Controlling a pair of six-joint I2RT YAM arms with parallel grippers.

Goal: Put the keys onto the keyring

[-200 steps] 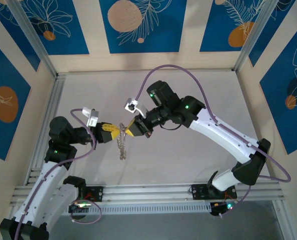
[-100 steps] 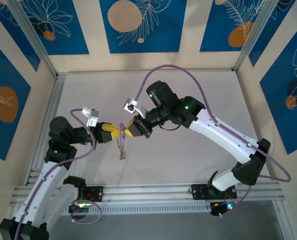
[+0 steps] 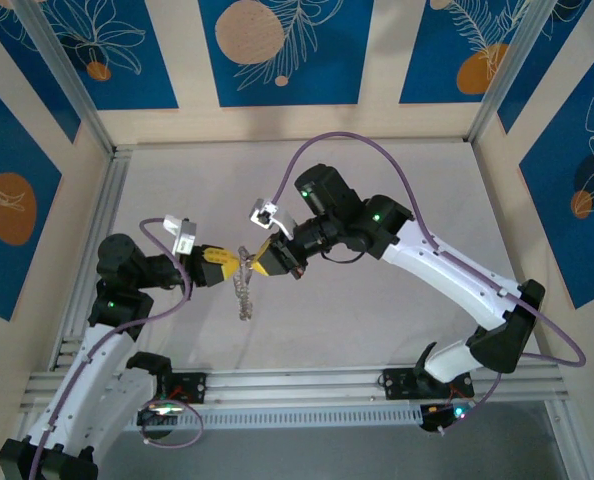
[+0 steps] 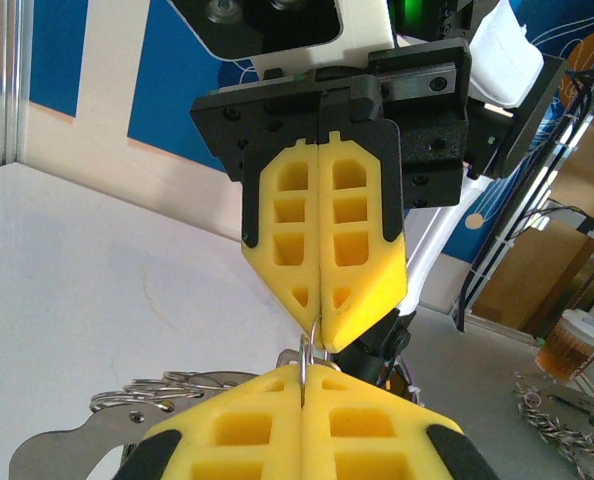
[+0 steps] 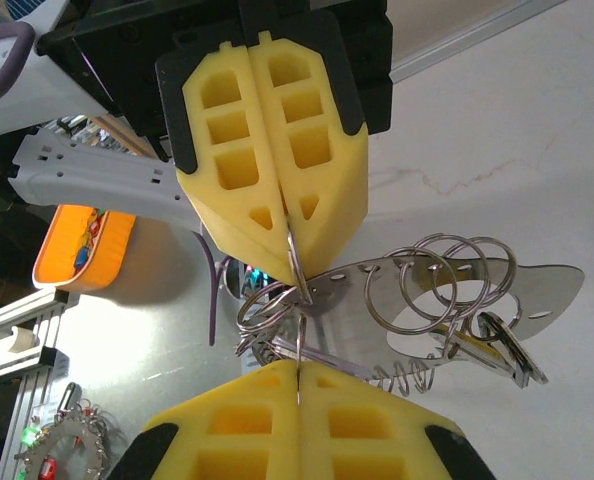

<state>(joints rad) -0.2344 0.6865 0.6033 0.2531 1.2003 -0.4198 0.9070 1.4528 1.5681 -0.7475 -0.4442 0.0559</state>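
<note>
1. Keyring [image 5: 299, 300] of thin silvery wire loops hung in the air over the middle of the pale grey table [image 3: 377, 310], stretched between the two tools.
2. Seen from above, it [image 3: 244, 290] trailed down from the meeting point as a narrow, glinting string of rings; whether its lower end touched the table could not be told.
3. The left gripper [image 3: 239, 263], with yellow block fingers on a black body, had its fingers pressed together on one fine loop of the keyring.
4. The right gripper [image 3: 253, 265], of the same yellow and black make, faced it tip to tip and pinched another loop [image 4: 305, 358], fingers likewise closed.
5. From the right wrist, several round split rings [image 5: 437, 280] were bunched just beside the pinched loops, overlapping one another.
6. A flat silvery metal plate [image 5: 547, 290] with punched holes lay behind those rings, threaded by them.
7. A small brassy-yellow key [image 5: 489, 342] hung at the rings' lower edge.
8. A silvery coil spring [image 5: 412, 375] sat just beneath, beside the right gripper's finger.
</note>
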